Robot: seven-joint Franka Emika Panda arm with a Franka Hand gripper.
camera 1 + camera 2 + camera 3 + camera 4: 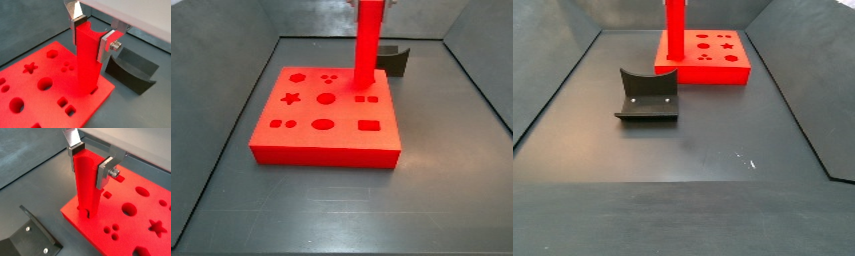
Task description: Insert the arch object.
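Observation:
The arch object [87, 62], a long bright red bar, stands upright in my gripper [92, 34], which is shut on its upper end. Both silver fingers press its sides in both wrist views, as my gripper [91, 160] shows. The bar's lower end meets the flat red board [40, 75] at a corner, near the board's edge. I cannot tell how deep it sits. Both side views show the bar [366, 45] upright over the board [318, 145]; the bar [673, 30] rises out of the frame, so the gripper is hidden there.
The board [137, 225] has star, round and square holes across its top. The dark fixture [133, 70] stands on the grey floor beside the board's corner and also shows in the other views [30, 235] [394, 60] [647, 95]. Dark walls ring the floor.

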